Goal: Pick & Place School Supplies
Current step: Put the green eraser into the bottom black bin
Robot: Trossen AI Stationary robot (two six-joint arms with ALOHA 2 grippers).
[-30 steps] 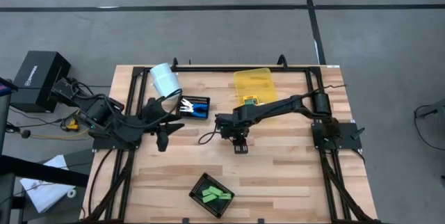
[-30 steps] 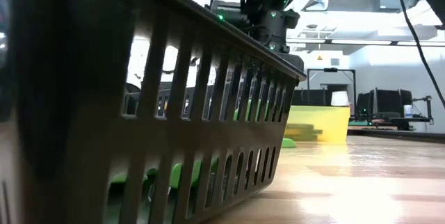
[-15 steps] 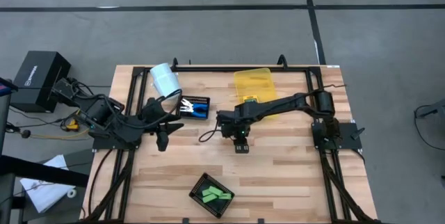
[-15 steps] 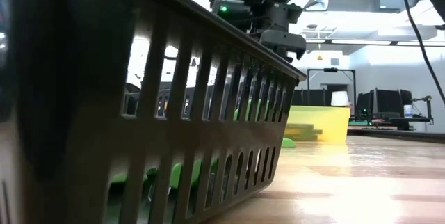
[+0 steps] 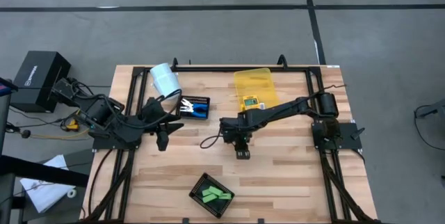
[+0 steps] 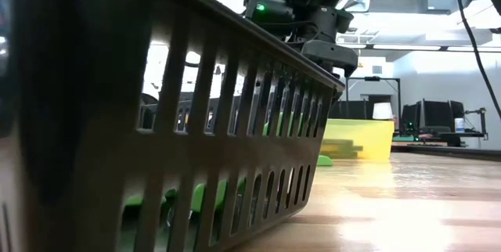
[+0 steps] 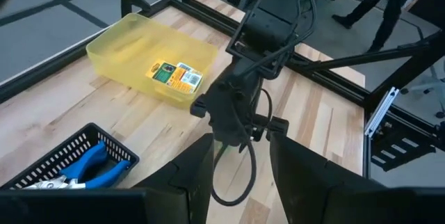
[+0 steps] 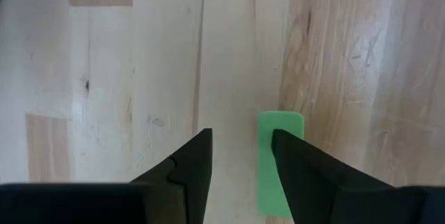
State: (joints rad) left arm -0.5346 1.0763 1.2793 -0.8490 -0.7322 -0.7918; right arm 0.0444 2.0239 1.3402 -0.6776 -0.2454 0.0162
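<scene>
My right gripper (image 5: 241, 151) hangs open over the middle of the table, pointing down. In its wrist view a light-green oblong piece (image 8: 278, 156) lies flat on the wood below the gripper (image 8: 240, 175), beside one finger and partly hidden by it; the low view shows the green piece (image 6: 324, 160) too. One yellow-orange pack (image 5: 252, 102) lies in the yellow bin (image 5: 254, 79). Blue-handled pliers (image 5: 198, 109) sit in a black tray (image 5: 194, 101). Several green pieces (image 5: 215, 195) lie in another black tray (image 5: 201, 182). My left gripper (image 5: 162, 140) waits open at the left.
A pale white-blue cylinder (image 5: 165, 79) lies near the far left corner. The black tray of green pieces (image 6: 196, 127) stands close to the near edge and fills most of the low view. A dark cable (image 5: 207, 139) loops beside my right wrist. Bare wood lies right of the right gripper.
My right arm has drawn back a little toward the table's near edge and right, uncovering the yellow-orange pack in the bin. The left arm has kept still.
</scene>
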